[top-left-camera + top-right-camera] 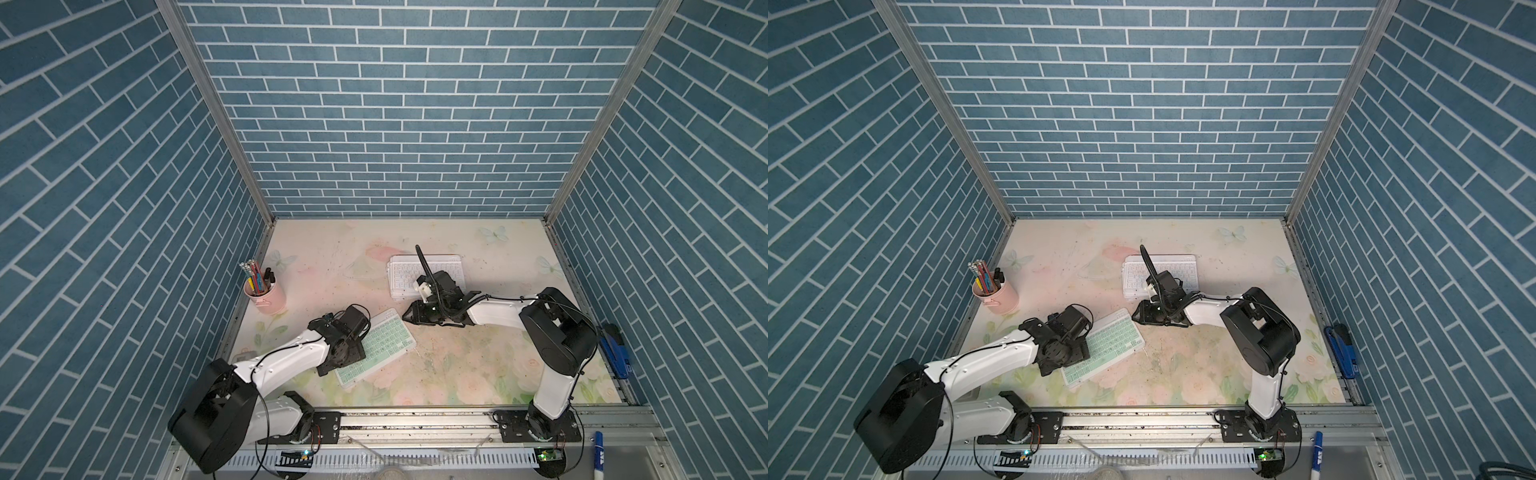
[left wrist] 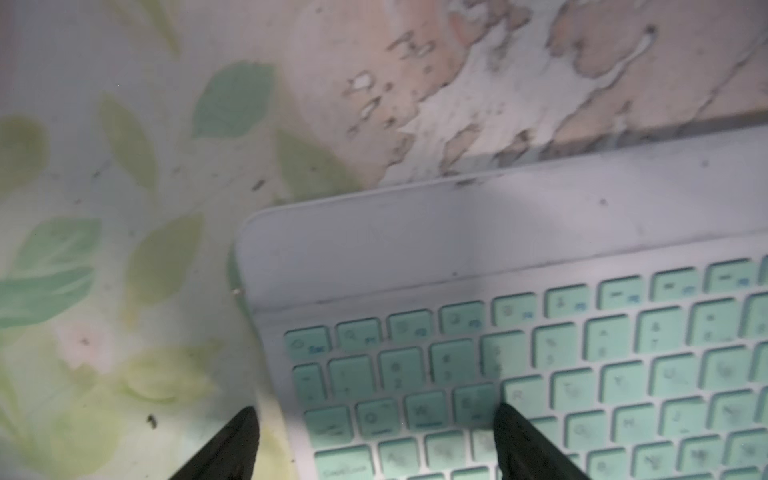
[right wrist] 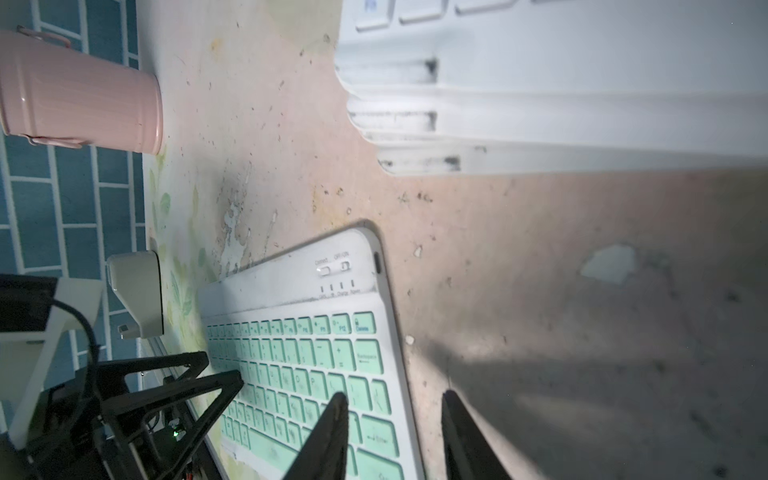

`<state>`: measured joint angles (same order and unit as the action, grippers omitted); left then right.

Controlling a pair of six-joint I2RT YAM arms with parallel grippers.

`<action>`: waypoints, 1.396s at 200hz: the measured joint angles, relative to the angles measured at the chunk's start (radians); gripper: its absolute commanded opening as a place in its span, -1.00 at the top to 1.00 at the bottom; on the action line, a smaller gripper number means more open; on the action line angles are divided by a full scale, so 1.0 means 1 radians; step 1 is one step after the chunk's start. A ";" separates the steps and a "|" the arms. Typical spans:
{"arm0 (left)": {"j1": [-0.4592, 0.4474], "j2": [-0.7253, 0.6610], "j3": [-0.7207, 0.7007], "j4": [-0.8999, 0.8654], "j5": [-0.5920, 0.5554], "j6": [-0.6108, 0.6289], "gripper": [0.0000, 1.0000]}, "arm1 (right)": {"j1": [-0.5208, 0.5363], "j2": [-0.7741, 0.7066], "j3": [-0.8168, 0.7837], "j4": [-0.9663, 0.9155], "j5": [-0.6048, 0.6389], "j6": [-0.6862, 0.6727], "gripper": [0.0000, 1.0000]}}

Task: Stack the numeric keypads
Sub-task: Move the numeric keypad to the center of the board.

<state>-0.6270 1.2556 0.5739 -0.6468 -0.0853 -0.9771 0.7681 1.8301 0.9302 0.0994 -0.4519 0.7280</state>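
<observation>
A green-keyed numeric keypad (image 1: 382,345) (image 1: 1108,349) lies slanted on the floral mat, left of centre. My left gripper (image 1: 334,368) (image 2: 374,409) is open and straddles its Esc end, with one finger over the keys (image 2: 582,353) and one over the mat. At the other end my right gripper (image 1: 407,319) (image 3: 395,395) is also open. It straddles the Delete end of the keypad (image 3: 299,353), one finger above the keys and one beside the edge. Behind it stands a stack of white-framed keypads (image 1: 440,264) (image 1: 1167,266) (image 3: 540,104), white keys on top, partly hidden by my right wrist.
A pink pencil cup (image 1: 268,297) (image 1: 998,297) (image 3: 83,91) stands by the left wall. On the right rail lies a blue stapler (image 1: 617,353) (image 1: 1343,351). A marker (image 1: 599,446) rests on the front frame. Blue brick walls close three sides.
</observation>
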 measured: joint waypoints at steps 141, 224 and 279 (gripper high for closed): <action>-0.006 0.127 0.071 0.171 0.008 0.179 -0.77 | 0.061 -0.251 -0.338 0.148 0.076 0.217 0.21; -0.014 0.044 0.011 0.193 0.054 0.196 -0.79 | 0.061 -0.267 -0.308 0.040 0.079 0.214 0.21; -0.014 0.046 -0.003 0.227 0.025 0.201 -0.78 | 0.057 -0.253 -0.309 0.074 0.032 0.222 0.21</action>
<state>-0.6411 1.3018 0.5705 -0.4202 -0.0605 -0.7765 0.8253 1.5776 0.6212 0.1730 -0.4198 0.9497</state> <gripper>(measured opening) 0.893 0.395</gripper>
